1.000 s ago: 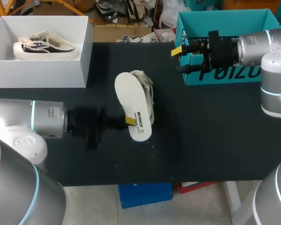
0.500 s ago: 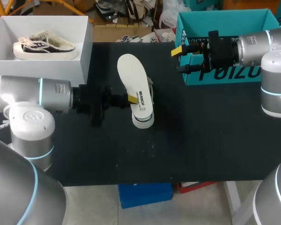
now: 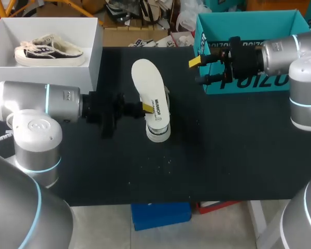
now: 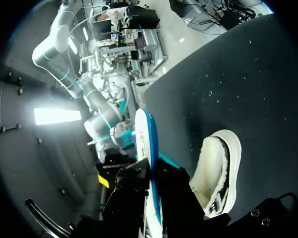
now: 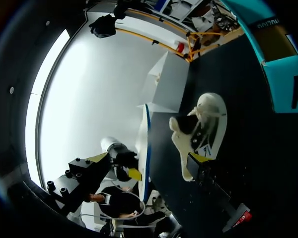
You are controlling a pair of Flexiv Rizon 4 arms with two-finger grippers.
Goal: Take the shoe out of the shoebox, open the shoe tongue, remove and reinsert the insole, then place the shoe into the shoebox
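Insole out: left gripper clamped on insole, shoe just beneath; right gripper spread, empty; next, likely reinsert insole

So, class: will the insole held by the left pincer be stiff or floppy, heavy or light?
Probably stiff: the insole juts straight from the left pincer without sagging. Likely light: edge-on in the left wrist view it looks thin.

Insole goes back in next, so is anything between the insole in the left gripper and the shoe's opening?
Nothing visible does. The left gripper holds the insole over the shoe, whose lined opening shows bare in the left wrist view. The right gripper hangs open by the teal box, apart from both.
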